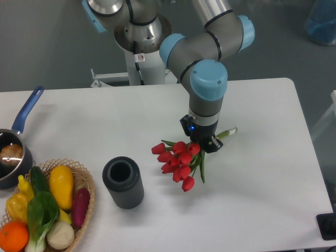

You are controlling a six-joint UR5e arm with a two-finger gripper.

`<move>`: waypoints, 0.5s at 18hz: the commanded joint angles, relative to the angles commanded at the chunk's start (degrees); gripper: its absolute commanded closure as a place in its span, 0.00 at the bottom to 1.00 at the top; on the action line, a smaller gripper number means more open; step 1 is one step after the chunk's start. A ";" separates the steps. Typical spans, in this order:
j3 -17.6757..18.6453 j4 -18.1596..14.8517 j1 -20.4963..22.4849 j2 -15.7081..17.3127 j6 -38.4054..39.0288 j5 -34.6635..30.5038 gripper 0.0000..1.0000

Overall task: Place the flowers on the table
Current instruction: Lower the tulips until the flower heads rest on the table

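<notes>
End effector (202, 143) sits centre frame, pointing down, clamped on the flowers (177, 161) at the stems; finger gap itself is hidden behind the wrist and buds. Red buds fan out down-left of the grip, green stem ends stick out to the right. Can't tell if the bunch touches the tabletop (262, 178) or hangs just above it; shadow sits right under the buds. Blue LED lit on the wrist. Small sticker with a red mark on the robot base column (140, 58), text too small to read. Grey cylinder (123, 182) stands upright lower left of the flowers, apart from them. Wicker basket (84, 181) of vegetables at bottom left, blue-handled pot (16, 144) at left edge.
</notes>
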State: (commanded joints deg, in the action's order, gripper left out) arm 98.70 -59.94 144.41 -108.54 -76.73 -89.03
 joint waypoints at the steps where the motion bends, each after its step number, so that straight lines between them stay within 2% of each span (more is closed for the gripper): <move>1: 0.00 0.00 -0.18 -0.35 0.00 0.00 0.66; 9: 0.53 -0.53 -0.35 -1.32 0.00 0.00 0.66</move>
State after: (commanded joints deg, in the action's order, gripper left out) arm 99.23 -60.47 144.05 -109.86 -76.73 -89.03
